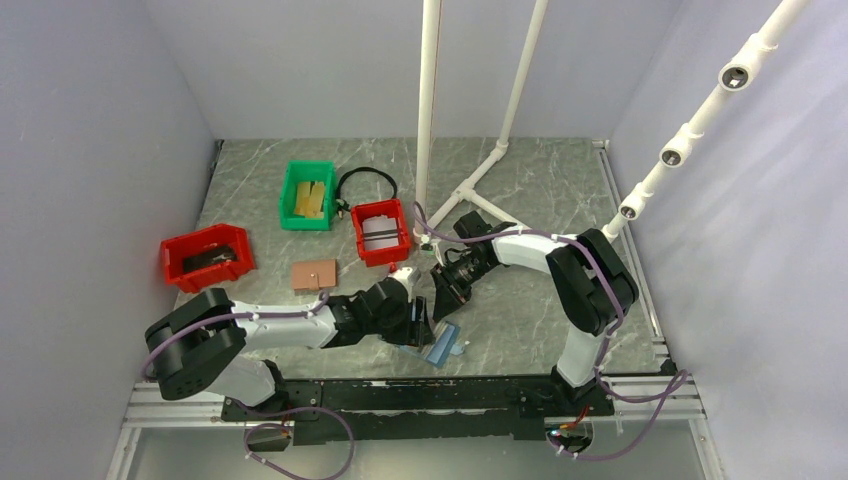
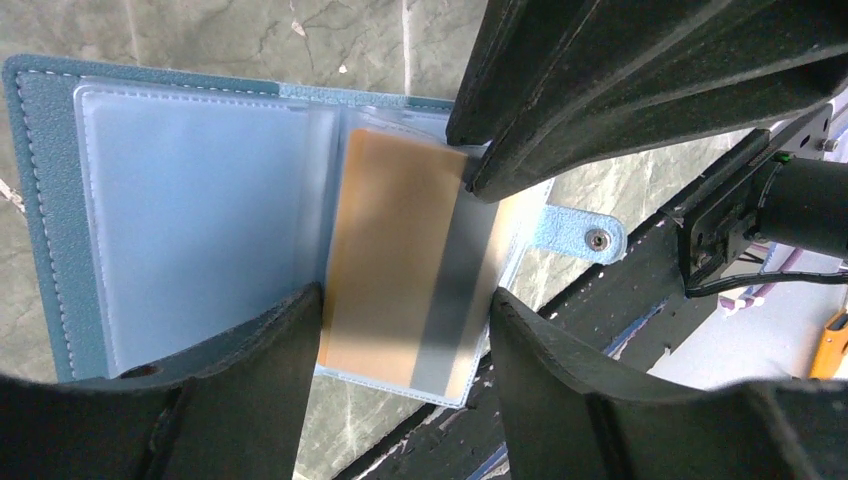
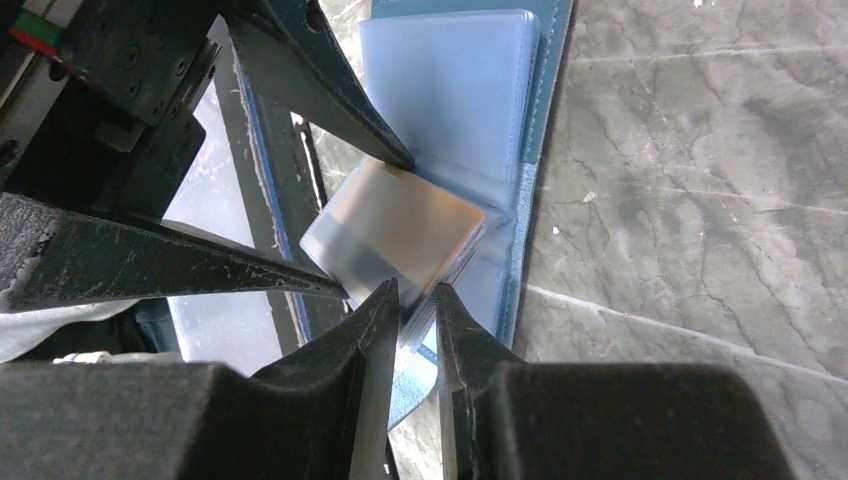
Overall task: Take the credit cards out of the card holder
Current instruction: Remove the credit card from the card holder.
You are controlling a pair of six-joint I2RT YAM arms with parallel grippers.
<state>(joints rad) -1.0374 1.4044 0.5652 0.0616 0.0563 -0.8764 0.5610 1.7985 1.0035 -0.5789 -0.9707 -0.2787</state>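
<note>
Okay, I've got the card holder [image 2: 45, 200] lying open and flat on the marbled table [image 3: 700, 200], right at the near edge between the two arms, snap tab [image 2: 580, 232] sticking out toward the rail. On my left wrist view, one gold-tan credit card [image 2: 390, 220] sits under a clear sleeve on the tab-side half; the sleeve on the other half looks pale and I can't tell if anything is in it. My left gripper [image 2: 405, 295] is spread wide, one finger on either side of that card, tips down at the holder's edge. My right gripper [image 3: 413, 295] comes in from the opposite side, fingers drawn nearly together and pinched on the corner of the card and its sleeve; I can't tell whether it has plastic, card, or both. Further back, a brown wallet [image 1: 313, 275], two red bins [image 1: 207, 255] and a green bin [image 1: 307, 195] sit well apart from the work.
</note>
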